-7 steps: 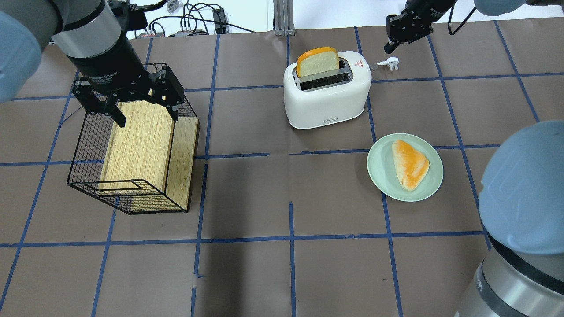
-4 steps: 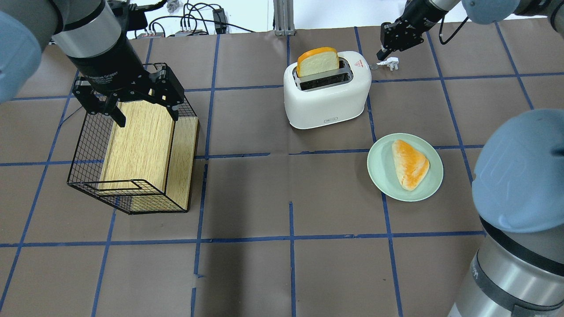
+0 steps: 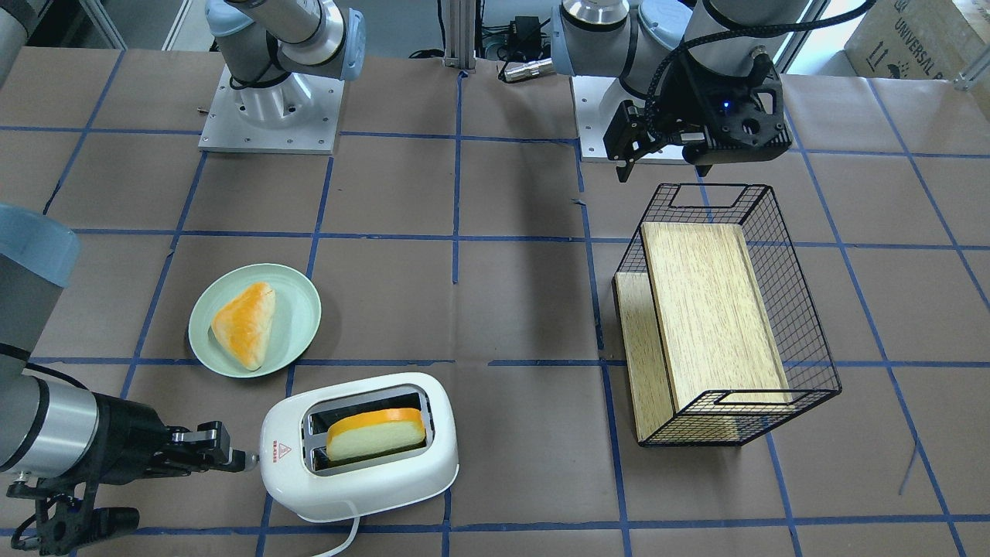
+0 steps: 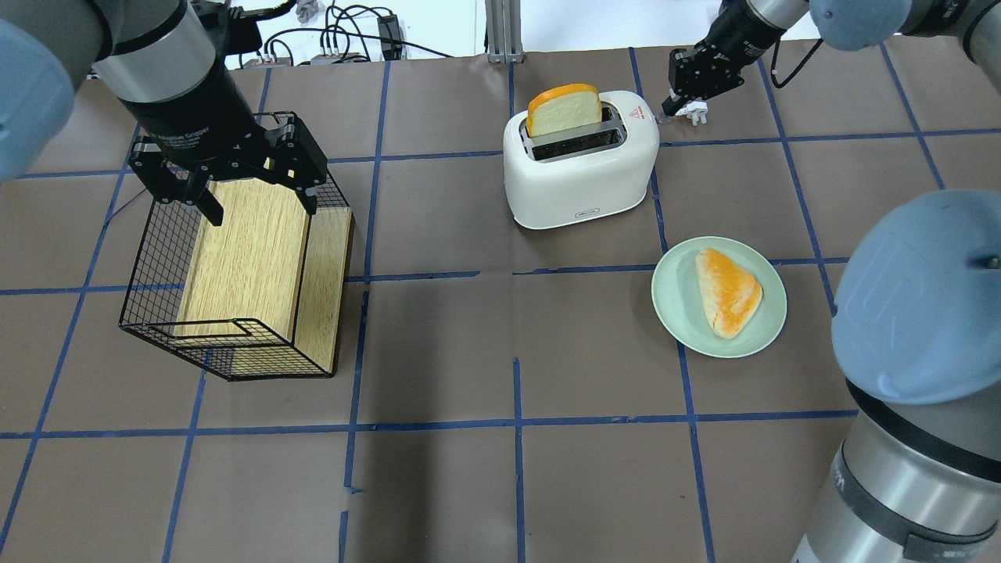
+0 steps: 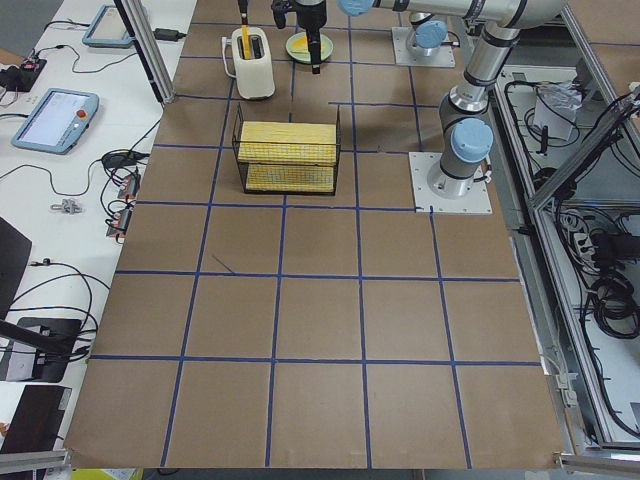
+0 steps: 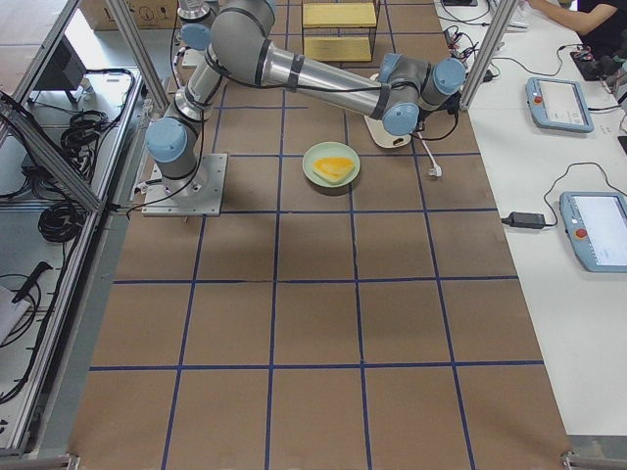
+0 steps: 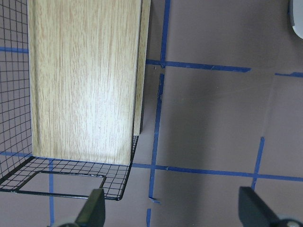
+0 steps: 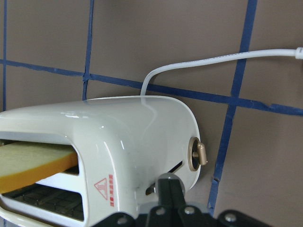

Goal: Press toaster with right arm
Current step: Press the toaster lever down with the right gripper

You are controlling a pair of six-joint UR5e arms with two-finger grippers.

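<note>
The white toaster (image 4: 580, 168) stands at the far middle of the table with an orange-crusted bread slice (image 4: 565, 109) upright in its far slot. It also shows in the front view (image 3: 360, 464) and the right wrist view (image 8: 123, 137). My right gripper (image 4: 671, 104) is shut, its tip at the toaster's right end by the small lever (image 3: 249, 462). In the right wrist view the closed fingertips (image 8: 170, 185) sit against the lever slot, beside a brass knob (image 8: 196, 155). My left gripper (image 4: 262, 205) is open and empty above the wire basket (image 4: 156, 258).
A green plate (image 4: 672, 313) with a triangular bread piece (image 4: 729, 291) lies in front of the toaster, to its right. The basket holds a wooden board (image 4: 250, 250). The toaster's white plug (image 4: 696, 116) and cord (image 8: 227, 59) lie behind the right gripper.
My right gripper has moved left and down from beyond the plug to the toaster's right end. The left arm, toaster and bread have not moved.
</note>
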